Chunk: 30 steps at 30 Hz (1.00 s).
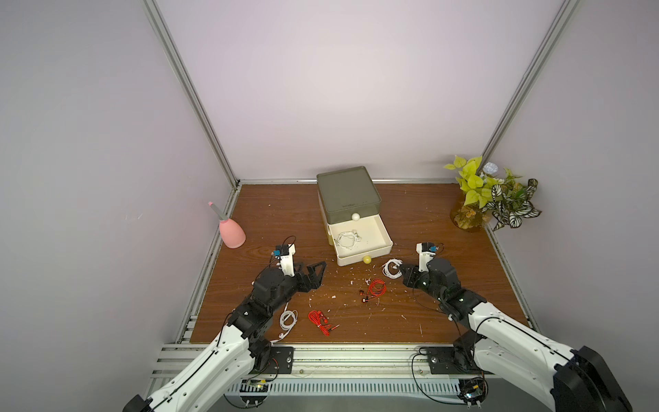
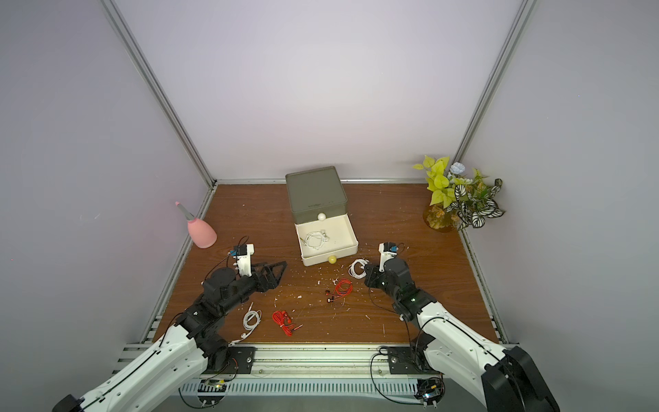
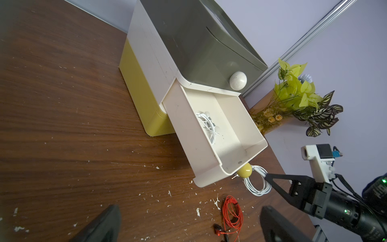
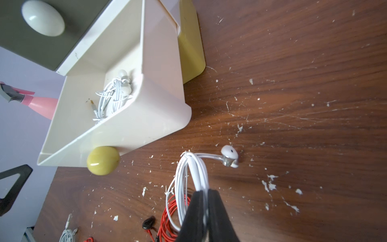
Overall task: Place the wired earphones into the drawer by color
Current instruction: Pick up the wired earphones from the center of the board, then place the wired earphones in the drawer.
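Observation:
The drawer (image 1: 347, 194) stands at the table's back middle, its cream tier (image 1: 383, 233) pulled out with white wired earphones (image 1: 347, 239) lying inside. To the right of the yellow knob (image 4: 103, 160), my right gripper (image 4: 206, 191) is shut on another white earphone coil (image 4: 188, 174), which hangs from the jaws just above the wood. A red bundle (image 1: 375, 288) lies right beside it. Further left, my left gripper (image 1: 318, 274) hovers open and holds nothing. Near the left arm lie a second red bundle (image 1: 319, 321) and a white bundle (image 1: 288, 319).
A pink squeeze bottle (image 1: 231, 232) stands at the left wall. A potted plant (image 1: 492, 196) fills the back right corner. White crumbs are scattered over the brown table (image 1: 445, 285) between the two arms. An aluminium rail runs along the front edge.

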Available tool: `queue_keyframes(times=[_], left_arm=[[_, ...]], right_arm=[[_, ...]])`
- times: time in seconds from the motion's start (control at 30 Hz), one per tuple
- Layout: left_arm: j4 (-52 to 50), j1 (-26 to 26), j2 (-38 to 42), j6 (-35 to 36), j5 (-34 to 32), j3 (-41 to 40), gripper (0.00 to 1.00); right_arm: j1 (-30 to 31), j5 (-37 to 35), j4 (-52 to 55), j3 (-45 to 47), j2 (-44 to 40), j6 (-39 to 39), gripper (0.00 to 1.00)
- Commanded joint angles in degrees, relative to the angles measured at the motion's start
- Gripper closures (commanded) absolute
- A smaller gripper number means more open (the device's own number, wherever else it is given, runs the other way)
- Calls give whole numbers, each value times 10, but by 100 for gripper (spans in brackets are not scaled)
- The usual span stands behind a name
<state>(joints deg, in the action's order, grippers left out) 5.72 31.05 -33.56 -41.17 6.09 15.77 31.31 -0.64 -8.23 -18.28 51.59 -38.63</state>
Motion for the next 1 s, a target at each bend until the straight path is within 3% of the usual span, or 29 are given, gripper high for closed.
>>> queue_keyframes(times=[0.0,0.47,0.97], left_arm=[[3,-5,-1,-9,-7,4,1],[-9,-5,-4,-21,-6,11,1],[-49,-5,2,-19,-31,17,1]], right_arm=[[-3,-19,42,-11,-26,19,90],[-2,6,109,-116,-88,70,91],[7,67,4,-235,42,90,91]])
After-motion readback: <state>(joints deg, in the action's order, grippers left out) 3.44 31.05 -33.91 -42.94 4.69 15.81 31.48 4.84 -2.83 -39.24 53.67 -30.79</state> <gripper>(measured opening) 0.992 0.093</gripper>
